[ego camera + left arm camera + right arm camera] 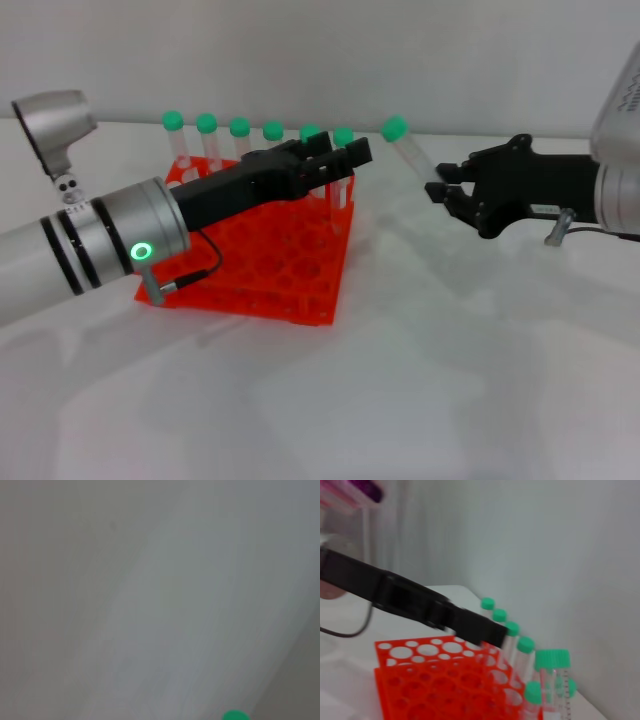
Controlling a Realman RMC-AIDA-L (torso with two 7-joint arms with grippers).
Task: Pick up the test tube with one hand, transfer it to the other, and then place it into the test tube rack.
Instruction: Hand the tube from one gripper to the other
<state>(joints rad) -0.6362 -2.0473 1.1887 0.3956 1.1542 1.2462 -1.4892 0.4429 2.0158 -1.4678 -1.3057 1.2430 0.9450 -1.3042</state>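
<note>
The test tube (408,152), clear with a green cap, hangs tilted in the air right of the orange-red test tube rack (270,262). My right gripper (440,190), black on a silver forearm, is shut on its lower end. In the right wrist view the held test tube (554,680) stands close by, with the rack (435,685) beyond it. My left gripper (346,150), on the silver arm with the green ring light, reaches over the rack's back right corner. Its fingers are apart and stop a short gap left of the held tube. The left wrist view shows only a green cap (235,715) at its edge.
Several green-capped tubes (240,135) stand in the rack's back row, also seen as a line of tubes (511,635) in the right wrist view. The left arm's black gripper body (440,612) crosses above the rack. White tabletop (420,380) lies in front.
</note>
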